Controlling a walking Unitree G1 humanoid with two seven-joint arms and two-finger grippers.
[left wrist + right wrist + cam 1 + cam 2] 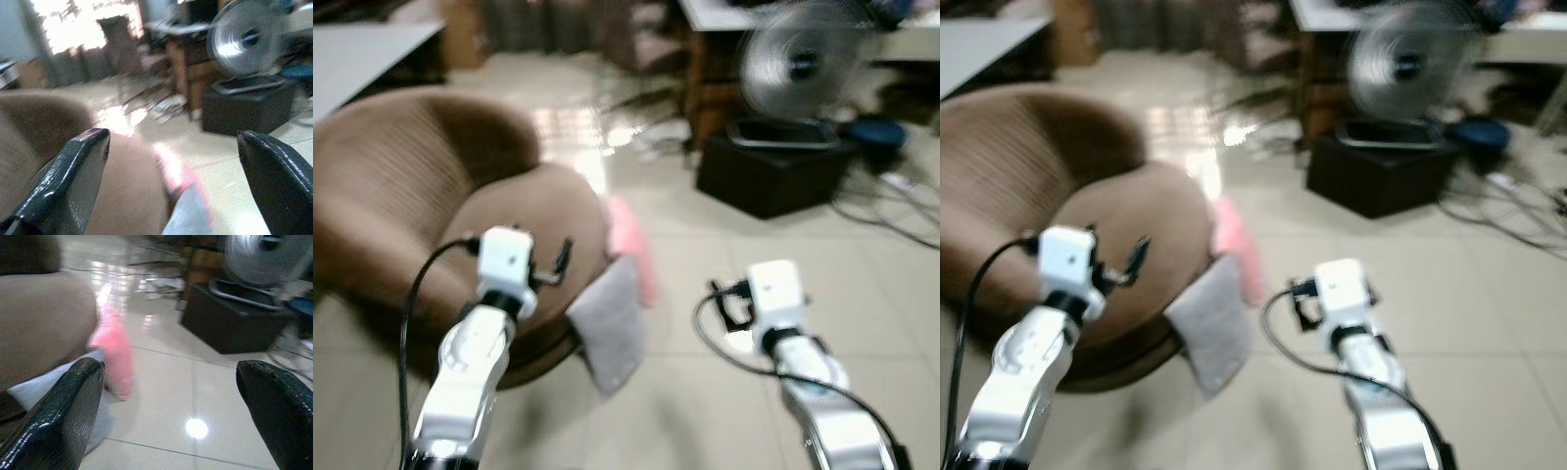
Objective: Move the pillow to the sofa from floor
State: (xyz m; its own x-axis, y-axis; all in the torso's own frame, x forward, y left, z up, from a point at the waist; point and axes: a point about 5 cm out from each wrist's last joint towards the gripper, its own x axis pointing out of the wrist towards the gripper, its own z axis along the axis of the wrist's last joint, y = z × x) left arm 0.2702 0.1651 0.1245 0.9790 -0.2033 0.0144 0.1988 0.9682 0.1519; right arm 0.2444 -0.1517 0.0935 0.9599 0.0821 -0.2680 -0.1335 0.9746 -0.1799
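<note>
A grey pillow [609,333] stands on the tiled floor, leaning against the front of the round brown sofa [401,196]. Just behind it a pink pillow [639,253] also leans on the sofa's side. My left gripper [173,142] is raised over the sofa's seat edge, open, with nothing between its fingers [78,166]. My right gripper [171,372] hangs open above the bare floor to the right of both pillows, a short way from them. In the right wrist view the pink pillow [115,350] and a corner of the grey pillow [58,382] lie ahead of it.
A black box [769,168] with a fan [798,59] on top of it sits on the floor at the back right. Loose cables [901,211] trail across the tiles to the far right. A table [362,54] edges in at the back left.
</note>
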